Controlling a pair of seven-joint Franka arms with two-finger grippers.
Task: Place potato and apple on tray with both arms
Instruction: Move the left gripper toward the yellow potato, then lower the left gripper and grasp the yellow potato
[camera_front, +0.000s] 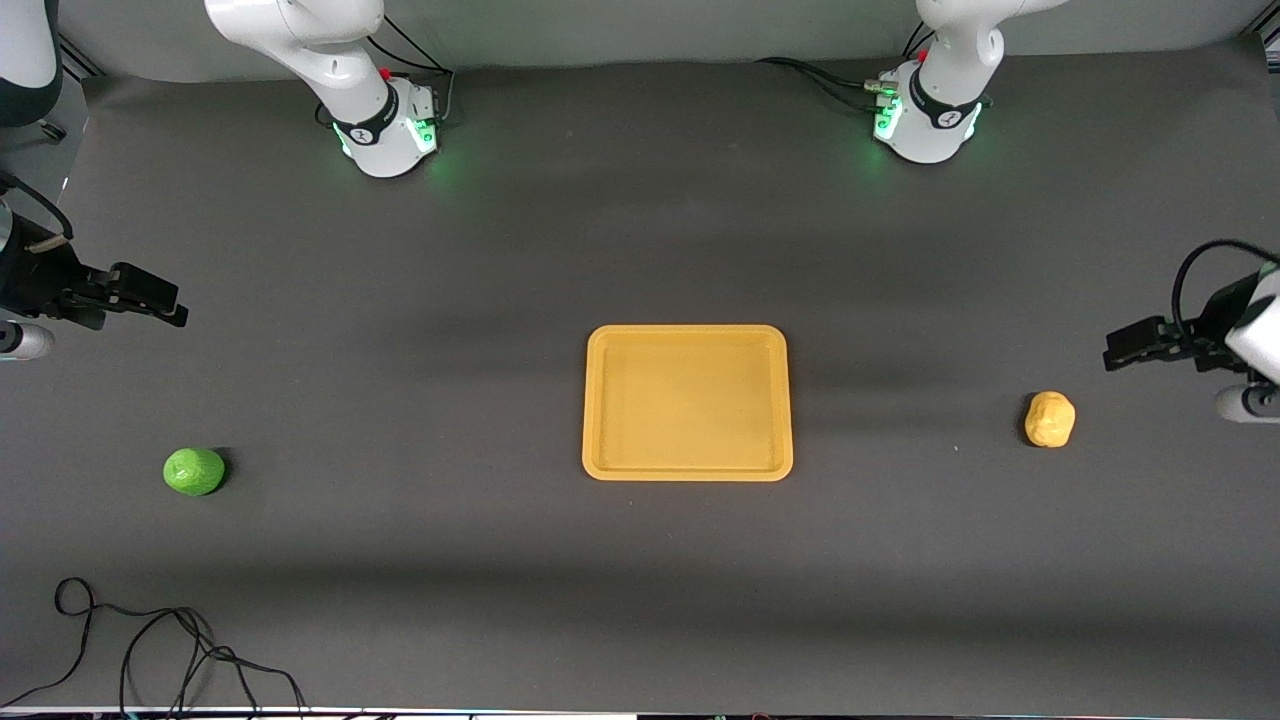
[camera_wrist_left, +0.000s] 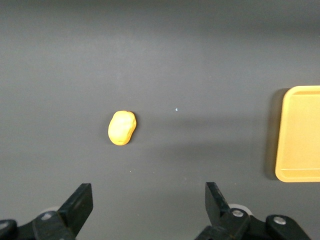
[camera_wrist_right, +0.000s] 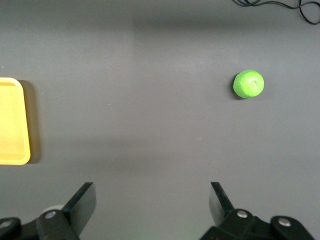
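The yellow-orange tray (camera_front: 687, 331) lies flat in the middle of the dark mat with nothing on it; its rim also shows in the left wrist view (camera_wrist_left: 280, 135) and the right wrist view (camera_wrist_right: 26, 120). The potato (camera_front: 1049, 419) (camera_wrist_left: 122, 128) rests on the mat toward the left arm's end. The lime-green apple (camera_front: 194, 471) (camera_wrist_right: 248, 84) rests toward the right arm's end. My left gripper (camera_front: 1118, 350) (camera_wrist_left: 148, 192) hangs open over bare mat close to the potato. My right gripper (camera_front: 172, 306) (camera_wrist_right: 152, 192) hangs open over bare mat close to the apple. Neither holds anything.
A black cable (camera_front: 150, 640) (camera_wrist_right: 280, 4) loops on the mat near the front edge at the right arm's end, nearer to the front camera than the apple. Both arm bases (camera_front: 390, 130) (camera_front: 925, 120) glow green at the back.
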